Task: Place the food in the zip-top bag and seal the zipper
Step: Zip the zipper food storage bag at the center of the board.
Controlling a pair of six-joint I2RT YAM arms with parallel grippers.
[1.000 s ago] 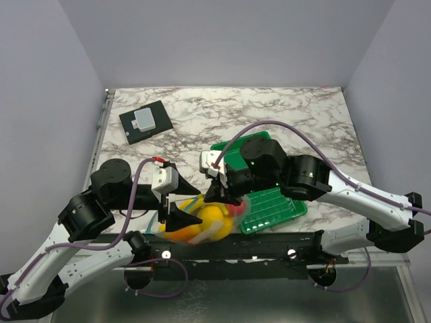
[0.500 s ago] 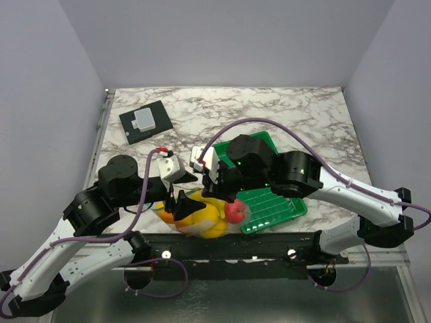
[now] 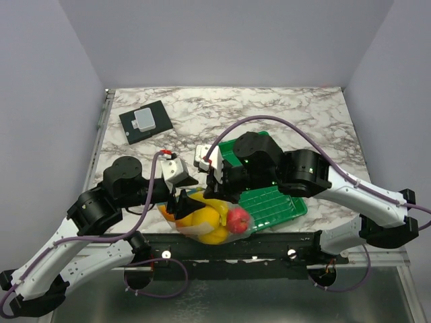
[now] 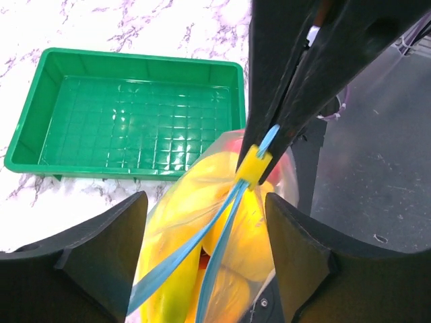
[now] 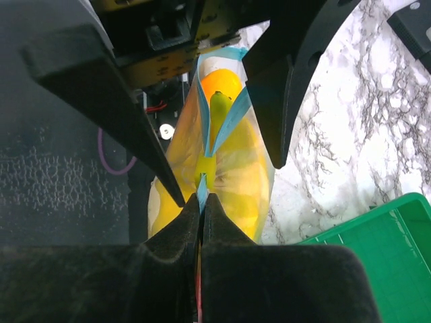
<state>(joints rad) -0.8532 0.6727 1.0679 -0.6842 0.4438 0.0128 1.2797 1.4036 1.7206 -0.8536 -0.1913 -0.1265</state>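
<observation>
Bag (image 3: 202, 232), clear zip-top plastic, yellow bananas (image 3: 201, 217) and red apple (image 3: 237, 219) inside, at near edge of tabletop (image 3: 269, 114); right claw (image 5: 202, 199) clenched on gaping light blue zipper (image 5: 232, 116), left claw (image 3: 182, 200) released, newly drawn alongside, sealing pending.

Food (image 3: 214, 219) inside bag (image 3: 176, 217), left of tray (image 3: 273, 202).

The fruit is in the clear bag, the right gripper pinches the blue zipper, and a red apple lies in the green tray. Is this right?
Not quite. The green tray is empty, as the left wrist view shows; the red apple is inside the clear bag. The rest is right: the right gripper is shut on the blue zipper.
</observation>
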